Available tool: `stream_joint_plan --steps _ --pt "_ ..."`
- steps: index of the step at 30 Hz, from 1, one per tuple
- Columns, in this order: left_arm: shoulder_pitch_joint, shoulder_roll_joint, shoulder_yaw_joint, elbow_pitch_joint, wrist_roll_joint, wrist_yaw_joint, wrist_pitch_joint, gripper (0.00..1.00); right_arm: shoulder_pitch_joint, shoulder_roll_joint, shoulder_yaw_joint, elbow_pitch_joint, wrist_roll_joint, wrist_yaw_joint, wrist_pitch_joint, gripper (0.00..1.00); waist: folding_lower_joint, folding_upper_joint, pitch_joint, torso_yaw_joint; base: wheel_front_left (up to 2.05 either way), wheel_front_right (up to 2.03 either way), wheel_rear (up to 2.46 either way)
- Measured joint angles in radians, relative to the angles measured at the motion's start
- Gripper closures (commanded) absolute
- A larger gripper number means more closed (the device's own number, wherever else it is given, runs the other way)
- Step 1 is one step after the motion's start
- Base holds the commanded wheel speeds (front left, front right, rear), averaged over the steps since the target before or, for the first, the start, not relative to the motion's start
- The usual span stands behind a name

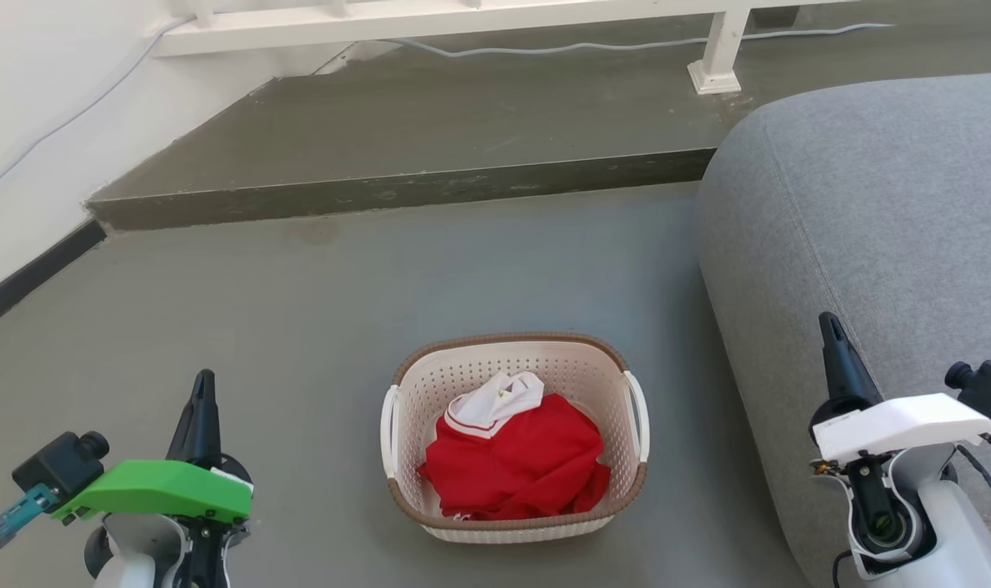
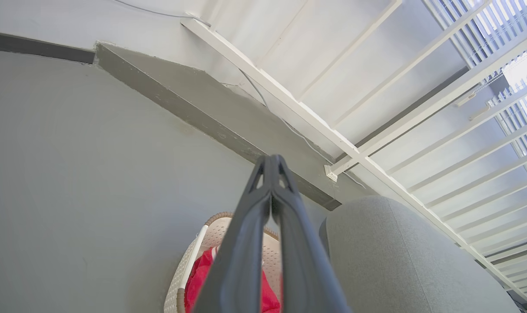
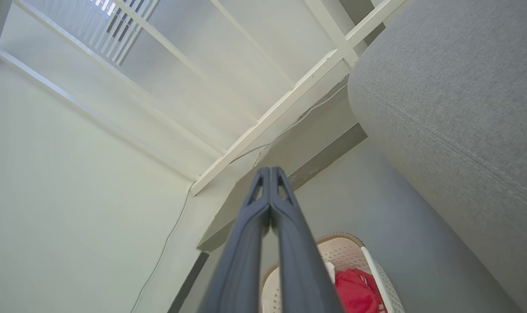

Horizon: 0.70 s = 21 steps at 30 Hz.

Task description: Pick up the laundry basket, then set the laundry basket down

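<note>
Grey floor point(image 1: 315, 310), left end effector point(image 1: 205, 380) closed

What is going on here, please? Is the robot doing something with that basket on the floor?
Nothing is being handled at this moment. The laundry basket stands on the grey floor beside a grey sofa, with a red garment lying inside it. The left gripper and the right gripper are raised on either side of the basket, well apart from it. Each has its fingers pressed together and holds nothing. The pick-up has not begun.
</note>
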Motion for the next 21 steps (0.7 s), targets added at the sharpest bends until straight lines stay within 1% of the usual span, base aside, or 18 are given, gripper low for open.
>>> stream_joint_plan --steps 21 --pt "0.000 -0.001 0.039 0.000 -0.263 -0.002 0.080 1.00 0.000 0.014 -0.065 0.009 0.275 0.015 0.078 1.00 0.0000 0.0000 -0.020 0.011 0.00 0.00 0.00"
